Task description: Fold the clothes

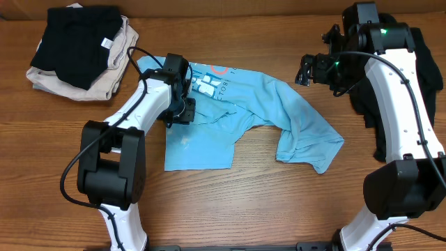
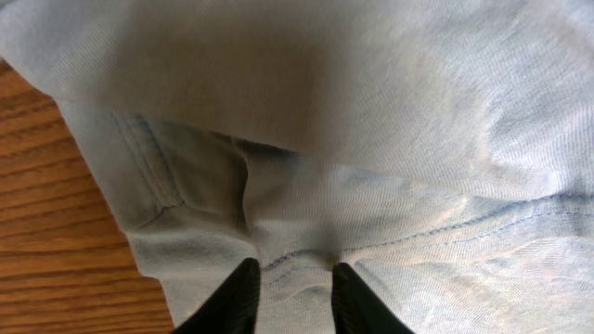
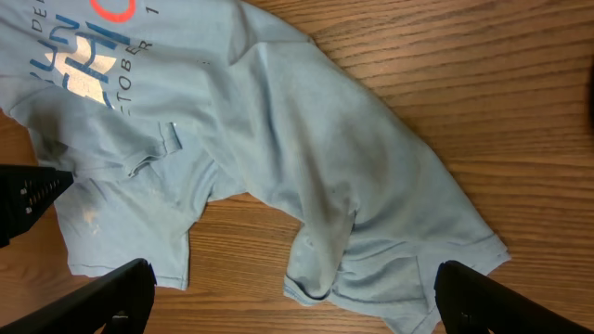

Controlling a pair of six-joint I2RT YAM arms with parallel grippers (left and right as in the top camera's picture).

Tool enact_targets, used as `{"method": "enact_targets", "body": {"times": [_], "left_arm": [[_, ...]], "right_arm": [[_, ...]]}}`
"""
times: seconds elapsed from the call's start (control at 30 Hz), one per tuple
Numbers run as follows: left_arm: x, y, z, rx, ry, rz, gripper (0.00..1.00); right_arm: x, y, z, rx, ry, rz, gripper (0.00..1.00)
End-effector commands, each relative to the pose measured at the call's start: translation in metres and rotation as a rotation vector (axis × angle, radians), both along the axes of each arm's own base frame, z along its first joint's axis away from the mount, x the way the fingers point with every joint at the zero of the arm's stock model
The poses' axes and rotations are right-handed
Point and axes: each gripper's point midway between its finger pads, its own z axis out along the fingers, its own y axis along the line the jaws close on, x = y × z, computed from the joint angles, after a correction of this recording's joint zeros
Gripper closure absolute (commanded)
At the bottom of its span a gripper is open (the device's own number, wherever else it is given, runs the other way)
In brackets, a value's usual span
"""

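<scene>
The light blue T-shirt [image 1: 279, 104] lies crumpled across the middle of the wooden table, with its white and pink lettering toward the back. My left gripper [image 1: 182, 106] is down on the shirt's left part. In the left wrist view it [image 2: 294, 271] is part open around a fold of the blue fabric [image 2: 371, 111] by a seam. My right gripper [image 1: 306, 70] hovers above the table behind the shirt's right side, open and empty. The right wrist view shows its fingers [image 3: 295, 269] spread wide, high over the shirt [image 3: 306, 139]. A folded black top [image 1: 77, 42] lies at the back left.
The black top rests on a folded beige garment [image 1: 104, 80] at the back left. Another dark garment [image 1: 421, 90] lies at the right edge under my right arm. Bare wood [image 1: 279, 202] shows in front of the shirt.
</scene>
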Motion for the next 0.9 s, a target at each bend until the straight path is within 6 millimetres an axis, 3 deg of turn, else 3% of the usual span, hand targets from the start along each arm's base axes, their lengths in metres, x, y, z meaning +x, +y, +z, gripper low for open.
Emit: {"method": "enact_targets", "body": {"times": [0.0, 0.23, 0.87], "left_arm": [[-0.007, -0.002, -0.008, -0.010, 0.026, 0.007, 0.77], [-0.013, 0.000, -0.018, -0.010, 0.032, 0.026, 0.79], [-0.008, 0.010, -0.018, 0.048, 0.009, 0.031, 0.69]], "right_arm": [[-0.001, -0.003, -0.002, -0.010, 0.002, -0.004, 0.00], [-0.001, -0.003, -0.002, -0.010, 0.002, -0.004, 0.00], [-0.001, -0.003, -0.002, -0.010, 0.003, -0.004, 0.00]]}}
